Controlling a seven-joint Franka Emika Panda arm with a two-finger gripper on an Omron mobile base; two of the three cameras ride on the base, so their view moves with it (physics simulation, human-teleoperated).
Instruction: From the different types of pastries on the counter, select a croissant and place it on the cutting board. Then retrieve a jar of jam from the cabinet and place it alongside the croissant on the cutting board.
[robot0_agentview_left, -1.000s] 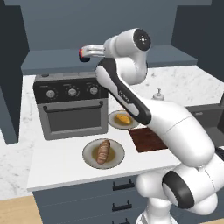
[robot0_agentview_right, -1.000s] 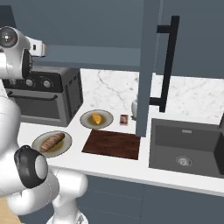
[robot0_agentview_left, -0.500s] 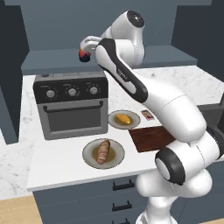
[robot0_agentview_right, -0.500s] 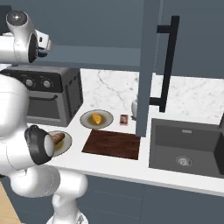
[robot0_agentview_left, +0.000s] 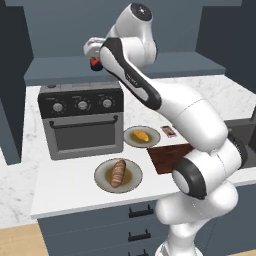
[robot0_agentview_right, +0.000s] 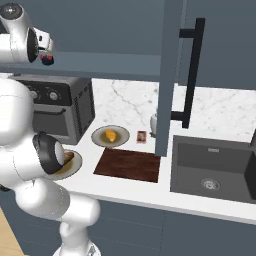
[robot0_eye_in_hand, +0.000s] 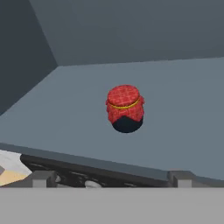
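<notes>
I have the fingers (robot0_eye_in_hand: 112, 177) spread wide and empty, lined up on the jar of jam (robot0_eye_in_hand: 125, 108) standing upright on the cabinet (robot0_eye_in_hand: 183, 109) shelf. The croissant (robot0_agentview_left: 140, 135) seemingly sits on its plate (robot0_agentview_left: 129, 141), not the cutting board (robot0_agentview_right: 129, 165).

The white Franka arm rises from its base, bends at a dark elbow joint and reaches up and back, its rounded upper joint held at the top of both base views. The wrist turns down and forward. The gripper (robot0_agentview_left: 93, 56) is tilted down toward the jar on the shelf, its 2 fingers (robot0_eye_in_hand: 43, 178) spread wide apart, holding nothing.
</notes>
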